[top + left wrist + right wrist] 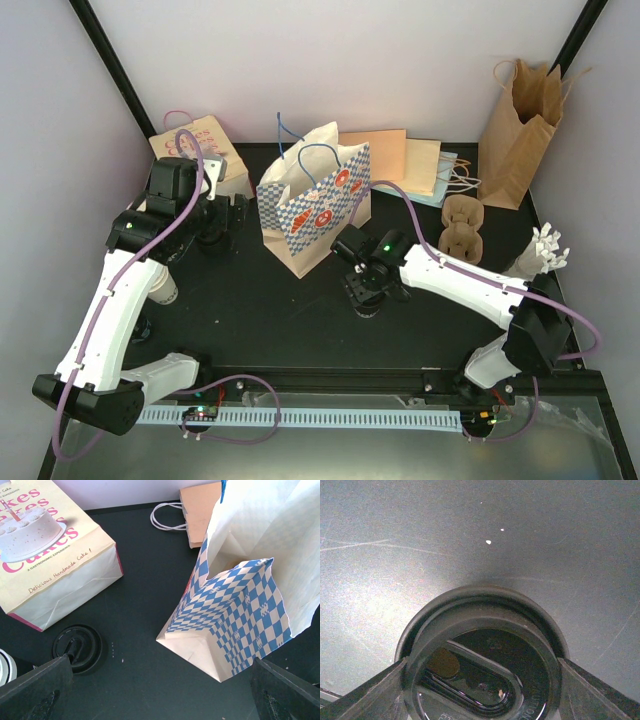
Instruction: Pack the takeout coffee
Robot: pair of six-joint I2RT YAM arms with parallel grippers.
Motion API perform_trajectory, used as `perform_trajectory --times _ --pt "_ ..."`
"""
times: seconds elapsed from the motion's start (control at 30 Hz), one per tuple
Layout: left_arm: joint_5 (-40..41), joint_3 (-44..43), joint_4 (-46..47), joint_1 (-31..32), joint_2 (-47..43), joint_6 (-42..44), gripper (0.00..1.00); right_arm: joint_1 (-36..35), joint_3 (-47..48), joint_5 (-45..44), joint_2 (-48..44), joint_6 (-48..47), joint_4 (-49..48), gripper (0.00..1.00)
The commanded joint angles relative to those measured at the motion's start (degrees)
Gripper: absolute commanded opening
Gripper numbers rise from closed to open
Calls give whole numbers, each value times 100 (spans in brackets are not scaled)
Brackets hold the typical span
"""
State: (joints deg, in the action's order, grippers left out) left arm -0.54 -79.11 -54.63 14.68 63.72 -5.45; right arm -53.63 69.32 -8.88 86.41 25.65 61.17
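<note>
In the right wrist view a round black lid (482, 655) with a sip slot is held above the dark table. My right gripper (480, 680) has a finger pressed against each side of the lid's rim. In the top view that gripper (360, 292) is above the table, in front of the blue checked paper bag (315, 205). A second black lid (77, 647) lies on the table at the lower left of the left wrist view. My left gripper (160, 695) hangs wide open above the table between this lid and the checked bag (240, 615), holding nothing. Cream-white cups (540, 252) lie at the left edge.
A cake-printed bag (200, 150) lies flat at the back left. Flat paper bags (405, 160) and an upright brown bag (520, 130) stand at the back right. A cardboard cup carrier (462, 228) sits right of the checked bag. A white cup (165, 290) stands under the left arm.
</note>
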Motion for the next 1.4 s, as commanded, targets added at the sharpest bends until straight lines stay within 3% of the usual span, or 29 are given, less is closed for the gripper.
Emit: perform_trajectory --times 0.0,0.97,1.17,1.37 --pt "-138 7 -13 -35 -109 106 99 19 79 -51 7 -16 169 75" --pt "-355 -197 23 -35 -166 159 99 70 352 -376 -810 -115 197 73" --pt "-377 -476 31 -35 -48 204 99 69 240 -440 -1063 -112 116 73" --pt "-454 -1296 -102 -35 484 307 99 73 118 -551 -1359 -187 110 73"
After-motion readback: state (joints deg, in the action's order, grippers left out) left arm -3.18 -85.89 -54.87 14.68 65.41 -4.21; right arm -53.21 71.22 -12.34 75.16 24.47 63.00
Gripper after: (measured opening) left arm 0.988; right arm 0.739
